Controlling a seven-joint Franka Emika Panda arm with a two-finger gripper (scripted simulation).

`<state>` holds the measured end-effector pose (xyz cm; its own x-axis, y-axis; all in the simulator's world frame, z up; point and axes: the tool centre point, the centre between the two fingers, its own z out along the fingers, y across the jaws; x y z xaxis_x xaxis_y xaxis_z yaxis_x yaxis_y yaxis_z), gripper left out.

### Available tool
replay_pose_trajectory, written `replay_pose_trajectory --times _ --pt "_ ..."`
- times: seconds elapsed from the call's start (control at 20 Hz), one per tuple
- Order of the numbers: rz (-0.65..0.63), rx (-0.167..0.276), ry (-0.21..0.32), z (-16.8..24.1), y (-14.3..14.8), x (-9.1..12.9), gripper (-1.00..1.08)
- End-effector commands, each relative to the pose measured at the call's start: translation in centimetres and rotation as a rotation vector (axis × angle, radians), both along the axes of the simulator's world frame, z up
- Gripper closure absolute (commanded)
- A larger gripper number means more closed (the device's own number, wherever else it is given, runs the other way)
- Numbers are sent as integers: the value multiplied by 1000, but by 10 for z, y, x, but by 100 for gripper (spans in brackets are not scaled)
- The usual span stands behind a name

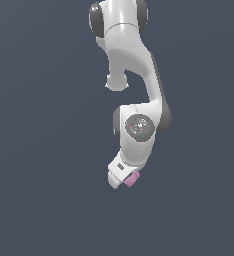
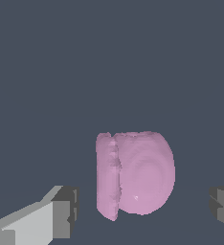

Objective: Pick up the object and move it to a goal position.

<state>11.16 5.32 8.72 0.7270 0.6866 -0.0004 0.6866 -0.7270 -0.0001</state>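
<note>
The object [image 2: 135, 174] is a small pink, matte, rounded lump with a flat slab on one side. It lies on the dark grey ground between my two fingers. My gripper [image 2: 142, 208] is open: one grey fingertip [image 2: 66, 210] and the other fingertip [image 2: 223, 206] stand on either side of the object, each with a visible gap to it. In the exterior view the white arm reaches down from the top, and the object [image 1: 132, 180] peeks out just beside the white hand [image 1: 118, 172]. The fingers themselves are hidden there.
Uniform dark grey ground [image 1: 39, 200] fills both views. The arm's white links and elbow joint [image 1: 139, 127] hang above the hand.
</note>
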Motion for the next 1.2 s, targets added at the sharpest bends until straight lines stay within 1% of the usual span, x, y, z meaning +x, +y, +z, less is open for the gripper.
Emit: replay_pose_trajectory --times 0.0,0.4,0.55,0.75,0.8,1.15 --pt "1 0 1 -5 0 0 -92" --pt "4 0 0 -44 0 -1 -92" --pt "5 0 0 -50 0 -1 -92" --pt "5 0 0 -49 0 1 -92" --pt "5 0 0 -49 0 1 108" --pt "5 0 0 -49 0 1 108"
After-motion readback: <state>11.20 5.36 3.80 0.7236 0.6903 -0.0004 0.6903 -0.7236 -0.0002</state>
